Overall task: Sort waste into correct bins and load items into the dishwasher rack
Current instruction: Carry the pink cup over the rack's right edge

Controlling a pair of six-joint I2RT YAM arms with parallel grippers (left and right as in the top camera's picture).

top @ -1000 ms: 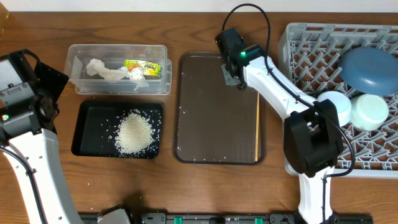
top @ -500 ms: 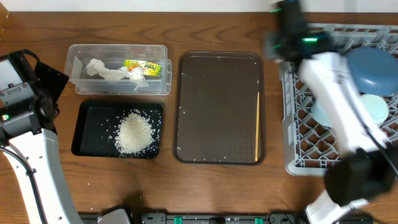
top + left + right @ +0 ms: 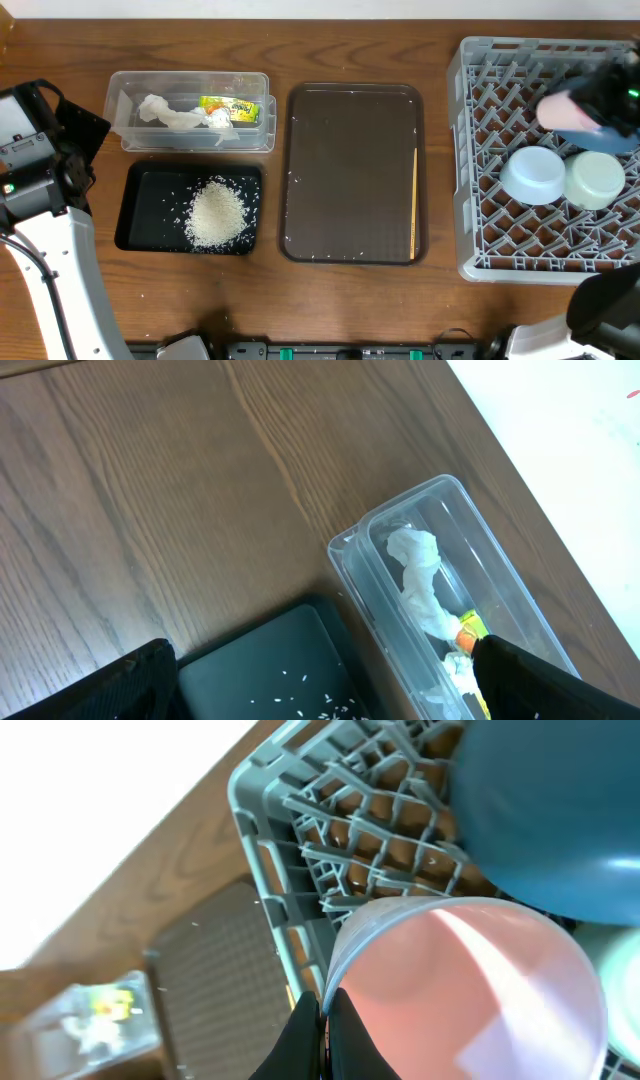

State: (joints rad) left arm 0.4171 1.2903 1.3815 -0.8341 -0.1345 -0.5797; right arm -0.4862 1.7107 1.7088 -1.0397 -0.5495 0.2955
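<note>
The right pincer (image 3: 322, 1018) is pressed together on the rim of the small pink cup (image 3: 470, 990). It carries the cup over the grey dishwasher rack (image 3: 290, 840), likely to set it in a free cell beside the dark blue plate (image 3: 540, 810). The overhead view is blurred here. The light blue bowl (image 3: 532, 174) and mint green bowl (image 3: 594, 180) sit side by side in the rack. Wooden chopsticks (image 3: 415, 200) lie along the right edge of the brown serving tray (image 3: 350, 170), not yet loaded. Further left, tissue (image 3: 165, 112) and a wrapper (image 3: 228, 107) lie in the clear tub (image 3: 120, 140). Rice (image 3: 217, 213) is heaped in the black tray (image 3: 135, 215). The left pincer (image 3: 320, 660) hangs spread wide and empty above the desk (image 3: 150, 510) by these bins.
</note>
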